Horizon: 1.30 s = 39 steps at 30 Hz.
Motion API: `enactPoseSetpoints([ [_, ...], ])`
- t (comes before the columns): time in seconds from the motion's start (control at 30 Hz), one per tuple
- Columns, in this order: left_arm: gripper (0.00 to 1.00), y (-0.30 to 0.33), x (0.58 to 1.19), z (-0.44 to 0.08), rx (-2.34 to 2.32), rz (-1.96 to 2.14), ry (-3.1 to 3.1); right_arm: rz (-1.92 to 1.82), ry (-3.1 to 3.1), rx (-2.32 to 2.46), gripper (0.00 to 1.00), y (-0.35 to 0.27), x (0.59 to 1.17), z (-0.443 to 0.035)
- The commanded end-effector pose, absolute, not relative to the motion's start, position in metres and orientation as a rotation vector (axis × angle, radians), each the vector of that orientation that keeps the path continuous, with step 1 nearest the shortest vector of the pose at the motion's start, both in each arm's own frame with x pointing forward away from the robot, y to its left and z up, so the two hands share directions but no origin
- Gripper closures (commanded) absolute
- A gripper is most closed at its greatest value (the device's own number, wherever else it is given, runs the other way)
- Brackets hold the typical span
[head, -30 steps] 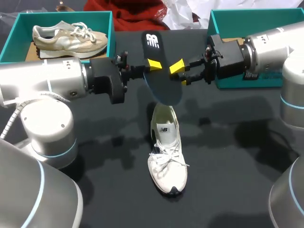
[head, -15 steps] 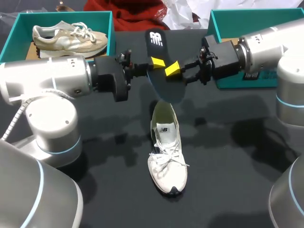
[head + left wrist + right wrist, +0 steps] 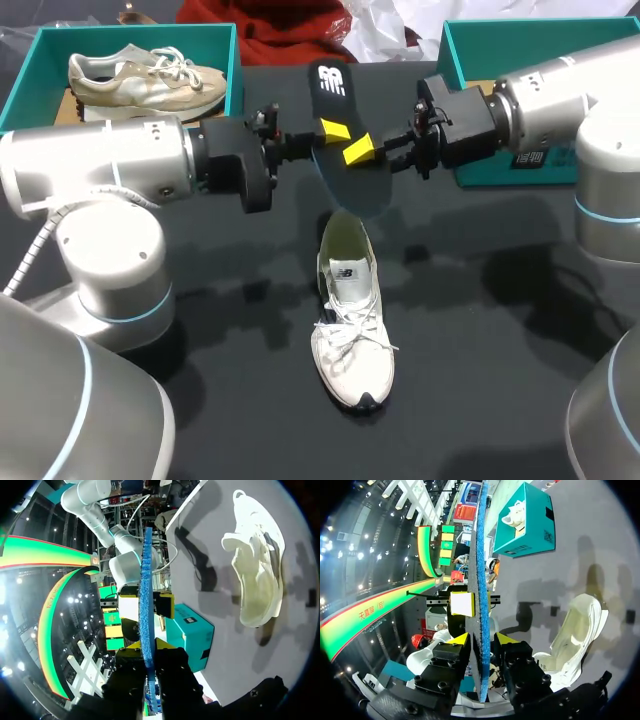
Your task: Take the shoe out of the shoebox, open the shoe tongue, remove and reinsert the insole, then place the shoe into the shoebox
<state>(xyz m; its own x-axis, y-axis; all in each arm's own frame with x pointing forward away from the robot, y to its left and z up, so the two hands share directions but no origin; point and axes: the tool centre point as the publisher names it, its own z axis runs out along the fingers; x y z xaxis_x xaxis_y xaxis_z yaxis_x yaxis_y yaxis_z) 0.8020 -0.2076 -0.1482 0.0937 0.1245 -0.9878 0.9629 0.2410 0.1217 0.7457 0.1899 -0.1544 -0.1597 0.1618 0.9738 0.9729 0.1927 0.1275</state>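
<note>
L gripper point(image 3: 330, 130) clenched on insole point(image 3: 350, 190), held flat in the air above shoe point(image 3: 350, 320), which lies on table point(image 3: 480, 350) w/ its opening toward the insole. R gripper point(image 3: 358, 150) is at the same insole; I cannot tell if it grips.

Risks: if L lets go before R has hold, insole drops. If both pull, insole may bend or twist.

Count: 2 grippers, 1 insole, 2 shoes (2nd shoe point(image 3: 140, 80) in L box point(image 3: 30, 70)), 2 boxes incl. R box point(image 3: 470, 35).
</note>
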Motion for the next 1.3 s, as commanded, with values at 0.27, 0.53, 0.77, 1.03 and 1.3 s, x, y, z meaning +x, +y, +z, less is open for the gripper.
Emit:
enactPoseSetpoints([
  [0.27,1.0,-0.21,0.798,-0.151,1.155,-0.894,1.316,-1.092,-1.518,-1.124,1.0,0.191,0.749,-0.157],
  [0.53,0.0,-0.203,0.794,-0.151,1.139,-0.892,1.352,-1.098,-1.514,-1.118,1.0,0.192,0.752,-0.158],
  [0.77,0.0,-0.172,0.779,-0.148,1.129,-0.841,1.504,-1.12,-1.507,-1.127,1.0,0.187,0.753,-0.161],
  [1.03,0.0,-0.149,0.777,-0.151,1.169,-0.841,1.736,-1.128,-1.481,-1.167,1.0,0.181,0.756,-0.165],
  [1.3,0.0,-0.149,0.777,-0.151,1.169,-0.841,1.736,-1.128,-1.481,-1.167,1.0,0.181,0.756,-0.165],
])
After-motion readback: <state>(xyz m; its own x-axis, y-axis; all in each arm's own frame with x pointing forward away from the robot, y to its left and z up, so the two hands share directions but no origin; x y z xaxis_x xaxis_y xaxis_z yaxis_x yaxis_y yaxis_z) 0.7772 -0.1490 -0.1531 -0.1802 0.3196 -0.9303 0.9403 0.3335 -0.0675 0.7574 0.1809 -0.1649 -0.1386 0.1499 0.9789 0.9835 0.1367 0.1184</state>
